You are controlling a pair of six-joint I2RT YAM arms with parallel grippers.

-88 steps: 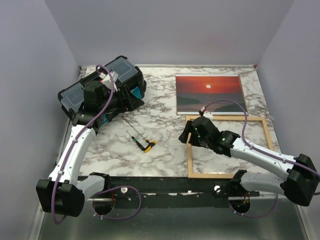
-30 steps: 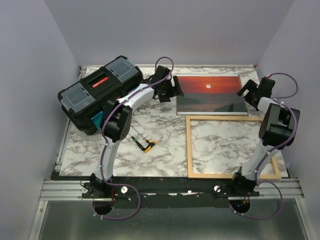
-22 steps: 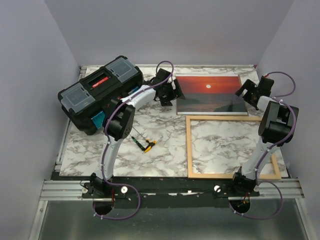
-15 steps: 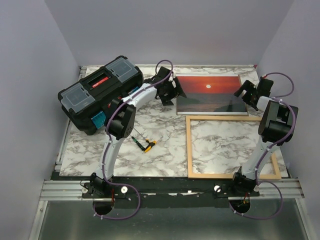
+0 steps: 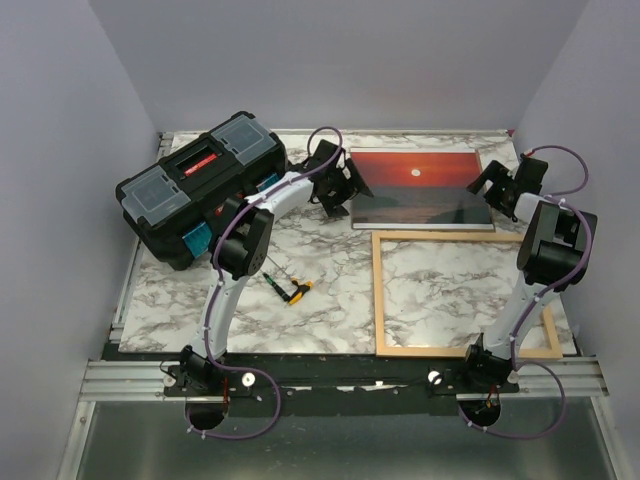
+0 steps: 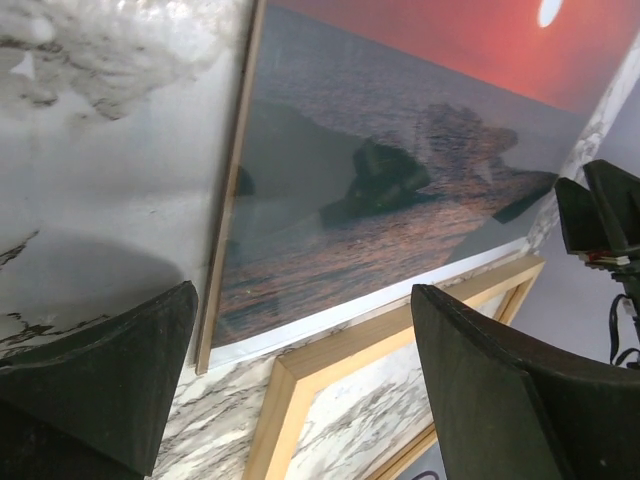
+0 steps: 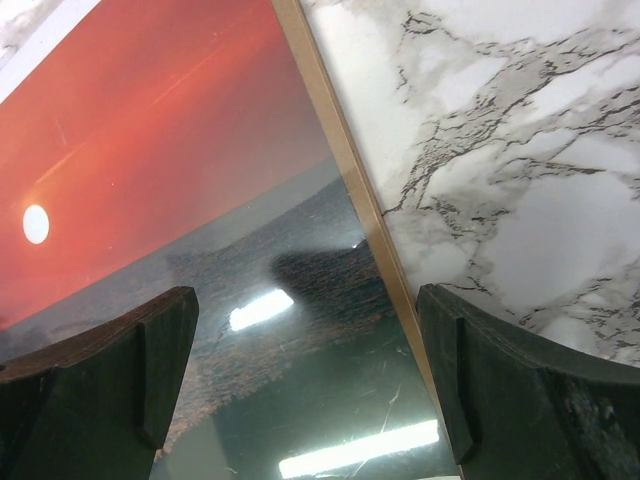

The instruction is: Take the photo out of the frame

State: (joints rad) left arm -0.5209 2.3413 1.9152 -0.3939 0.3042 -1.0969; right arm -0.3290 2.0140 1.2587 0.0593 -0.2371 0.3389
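Two arms reach to the upper half of the top view, one at each side of the photo (image 5: pixel 415 190). The photo lies flat on the marble desk (image 5: pixel 320 240) in the upper right of that view, its sunset side facing up. It is out of the frame (image 5: pixel 377 295), which lies flat just below it in the lower right, with marble showing through its opening.

The left fingers (image 5: pixel 345 188) sit at the photo's left edge and are spread wide. In the left wrist view one finger (image 6: pixel 100 380) is over bare marble at lower left, and the other is at lower right. The photo's (image 6: pixel 400 150) corner and a corner of the frame (image 6: pixel 290 400) show between them.

The right fingers (image 5: pixel 488 185) sit at the photo's right edge, also spread wide and holding nothing. In the right wrist view they straddle that edge, with one finger (image 7: pixel 100 380) over the photo (image 7: pixel 150 150) and the other over marble. A thin tan strip (image 7: pixel 350 200) runs along the photo's side, and it is unclear what it belongs to. Whether either set of fingers touches the photo cannot be told.

A black toolbox (image 5: pixel 200 190) stands at upper left. A small tool with a yellow and green handle (image 5: pixel 293 290) lies on the desk near the middle.
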